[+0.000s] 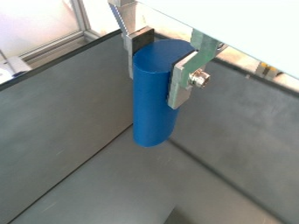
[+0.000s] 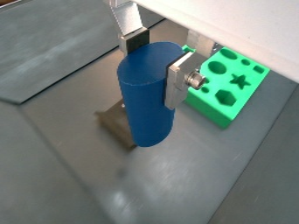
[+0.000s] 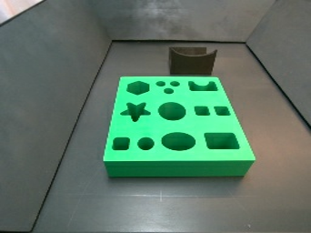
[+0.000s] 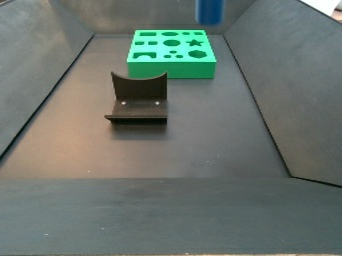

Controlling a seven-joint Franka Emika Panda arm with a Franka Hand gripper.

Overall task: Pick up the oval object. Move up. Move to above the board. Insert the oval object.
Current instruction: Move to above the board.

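Note:
My gripper [image 1: 162, 59] is shut on the oval object [image 1: 152, 98], a plain blue peg that hangs upright between the silver fingers in both wrist views [image 2: 149, 96]. The peg is lifted off the floor. In a side view only its lower end [image 4: 210, 10] shows at the top edge, high over the far right part of the board [image 4: 171, 52]. The board is a bright green slab with star, hexagon, circle, oval and square cutouts, seen whole in a side view [image 3: 176, 123]. In a wrist view it lies beyond the peg [image 2: 228, 87]. The gripper itself is out of both side views.
The fixture, a dark notched bracket on a base plate, stands on the floor apart from the board [image 4: 136, 98], [image 3: 191, 59]. It shows below the peg in a wrist view [image 2: 114, 122]. Dark sloping walls [image 4: 40, 90] enclose the floor on all sides.

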